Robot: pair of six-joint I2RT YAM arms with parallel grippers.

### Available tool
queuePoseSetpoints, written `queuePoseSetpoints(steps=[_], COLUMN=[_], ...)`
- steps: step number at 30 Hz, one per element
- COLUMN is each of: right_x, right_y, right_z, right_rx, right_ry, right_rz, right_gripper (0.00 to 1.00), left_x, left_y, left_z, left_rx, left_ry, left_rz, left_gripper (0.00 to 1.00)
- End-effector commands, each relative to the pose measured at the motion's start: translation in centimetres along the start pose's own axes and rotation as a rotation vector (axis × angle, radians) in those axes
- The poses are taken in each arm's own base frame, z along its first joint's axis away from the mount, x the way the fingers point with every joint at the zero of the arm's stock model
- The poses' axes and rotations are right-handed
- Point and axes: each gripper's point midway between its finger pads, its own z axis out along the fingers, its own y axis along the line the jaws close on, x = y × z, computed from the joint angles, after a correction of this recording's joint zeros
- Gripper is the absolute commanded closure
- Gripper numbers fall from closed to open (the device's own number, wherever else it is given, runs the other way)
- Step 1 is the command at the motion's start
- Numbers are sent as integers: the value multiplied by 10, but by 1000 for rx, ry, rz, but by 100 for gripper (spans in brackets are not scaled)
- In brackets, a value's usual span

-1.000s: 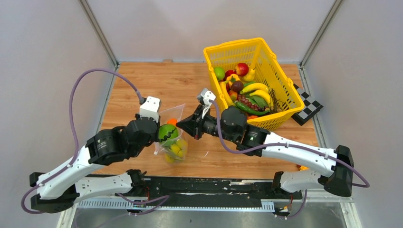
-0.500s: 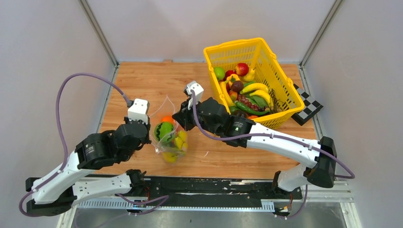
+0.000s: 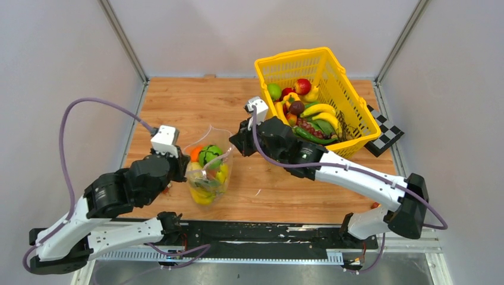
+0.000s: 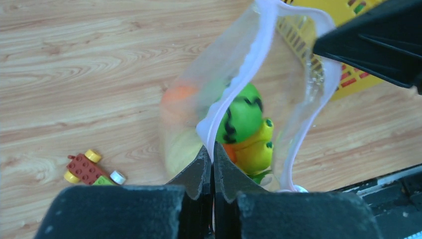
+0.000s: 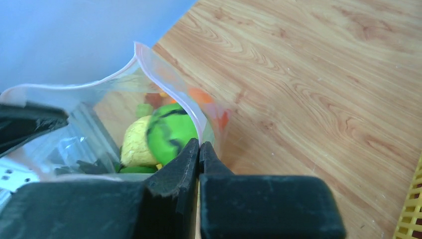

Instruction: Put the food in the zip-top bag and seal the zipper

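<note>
Our left arm (image 3: 110,196) reaches toward 1 o'clock and our right arm (image 3: 356,178) toward 10 o'clock, with left fingers (image 4: 213,149) and right fingers (image 5: 199,145) clamped on the rim of the zip-top bag (image 3: 208,177). The bag holds food (image 3: 209,155) and is at 7 o'clock from the basket (image 3: 285,68).

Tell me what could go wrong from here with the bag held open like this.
The left hand and right hand each pinch only a thin edge of the zip-top bag; loaded, it might slip free.
The zipper gapes in a wavy curve, so sealing may misalign.
The green striped fruit sits near the mouth and could block closure.
</note>
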Motion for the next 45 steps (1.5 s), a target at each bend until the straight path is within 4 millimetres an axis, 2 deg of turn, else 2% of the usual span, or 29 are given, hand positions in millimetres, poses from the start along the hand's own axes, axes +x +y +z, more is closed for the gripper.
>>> queuePoseSetpoints(steps=[1, 3, 9, 11, 14, 17, 18, 21, 23, 26, 29, 32, 35, 41, 45], right_x=[16, 8, -9, -5, 13, 18, 15, 3, -5, -14, -29, -36, -38, -33, -26], right_y=[-4, 8, 9, 5, -10, -15, -13, -9, -11, -12, -15, -31, -56, -105, -137], right_z=[12, 10, -13, -19, -19, -20, -22, -30, -39, -54, -74, -89, -102, -121, -126], right_rx=[-8, -71, -104, -104, -58, -44, -56, -76, -63, -68, -59, 12, 136, 378, 511], right_ry=[97, 57, -32, -35, 3, 33, 26, -12, -46, -90, -154, -194, -217, -214, -144], right_rz=[17, 30, 15, -9, -36, -33, -36, -38, -31, -35, -41, -60, -75, -128, -129], right_gripper=[100, 100, 99, 97, 91, 86, 83, 61, 51, 42, 38, 33, 29, 25, 24], left_x=[13, 14, -9, -14, -16, -11, -9, -3, -2, -3, -2, 2, 6, 8, 12], left_y=[-33, -38, -43, -35, -26, -29, -32, -40, -43, -47, -56, -66, -75, -86, -88], left_z=[25, 31, 29, 26, 22, 24, 25, 29, 31, 33, 36, 41, 45, 49, 50], left_rx=[35, 23, 66, 45, 30, 50, 63, 89, 95, 113, 144, 172, 192, 228, 237], left_ry=[89, 104, -14, -55, -90, -98, -96, -78, -76, -91, -95, -76, -55, -47, -36], left_rz=[82, 83, -1, -31, -62, -82, -89, -97, -113, -131, -137, -130, -126, -135, -138], left_gripper=[98, 100, 100, 100, 100, 100, 100, 100, 100, 100, 100, 100, 100, 100, 100])
